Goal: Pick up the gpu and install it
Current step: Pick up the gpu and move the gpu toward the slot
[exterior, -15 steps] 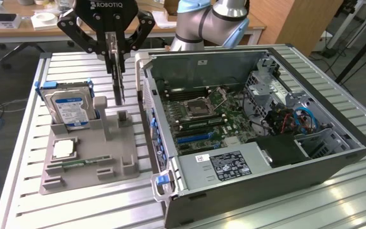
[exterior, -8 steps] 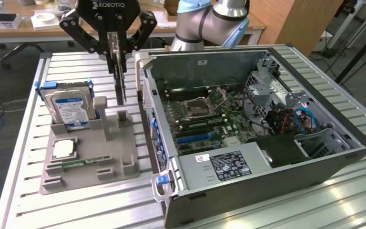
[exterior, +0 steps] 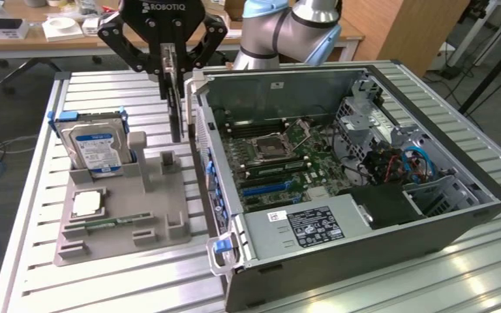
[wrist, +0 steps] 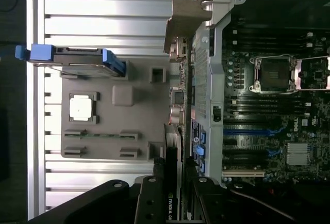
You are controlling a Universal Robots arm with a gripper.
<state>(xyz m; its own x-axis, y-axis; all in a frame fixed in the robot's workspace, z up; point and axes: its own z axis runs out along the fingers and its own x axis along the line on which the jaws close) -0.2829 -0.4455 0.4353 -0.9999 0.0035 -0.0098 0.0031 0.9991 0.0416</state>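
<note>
Gpu hangs upright and edge-on, a thin dark blade clamped between the fingers of the end effector, which grips its upper end at a middling width. In the wrist view the gpu runs away from the end effector to a greyish metal bracket at its far end. It sits just outside the case, beside the case's open wall on the exterior view's left, and not inside it. Beneath it, next to the case on that same side, a grey tray lies on the slatted counter. On the tray, farther from the case than the gpu, a hard drive stands upright and a square silver chip lies flat. Inside the case the motherboard lies exposed. Beyond the case the arm rises.
</note>
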